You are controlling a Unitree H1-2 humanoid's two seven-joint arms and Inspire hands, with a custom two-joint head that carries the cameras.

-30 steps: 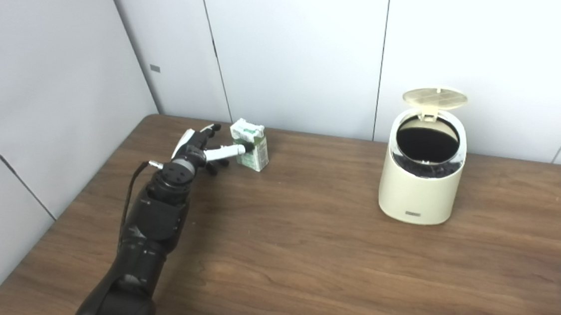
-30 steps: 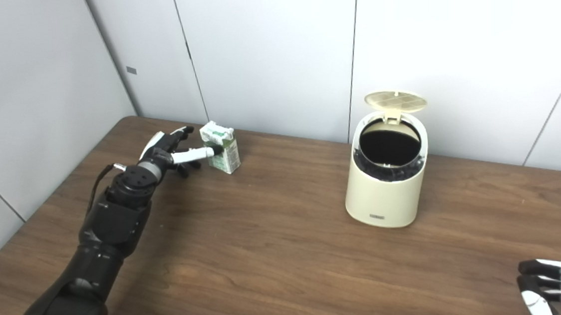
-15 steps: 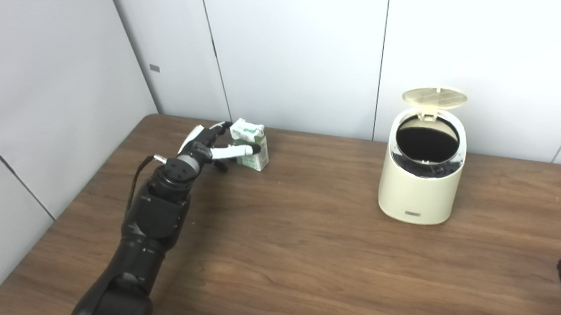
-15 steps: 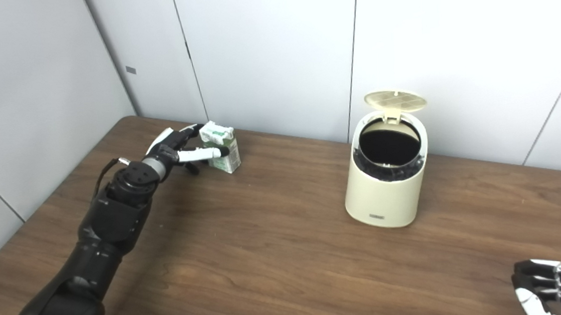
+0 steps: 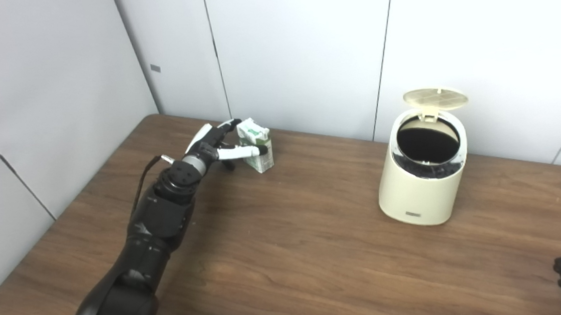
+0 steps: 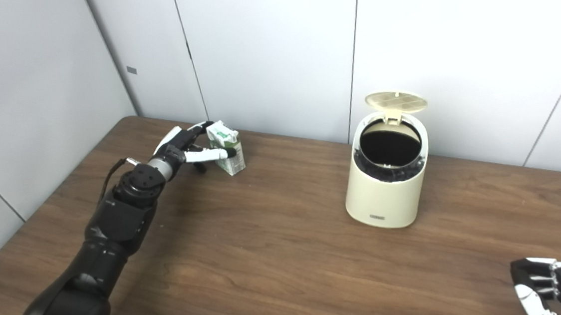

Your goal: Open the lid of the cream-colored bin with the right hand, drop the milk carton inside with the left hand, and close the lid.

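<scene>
The left robot hand (image 5: 212, 145) has its fingers apart around the milk carton (image 5: 256, 145), thumb across the near face; the grasp is not yet closed. The carton stands on the table (image 5: 288, 257). Well to the hand's right, the cream-colored bin (image 5: 424, 171) has its lid (image 5: 436, 97) raised. Current step: pickup. Next: clamp, lift, carry over the opening. The right robot hand (image 6: 553, 288) waits low; state cannot be told.

Brown wood-grain table (image 5: 288, 257), rounded corners. Pale grey wall panels (image 5: 297, 46) behind, dark vertical seams; small grey tag (image 5: 155, 67) on left panel.
</scene>
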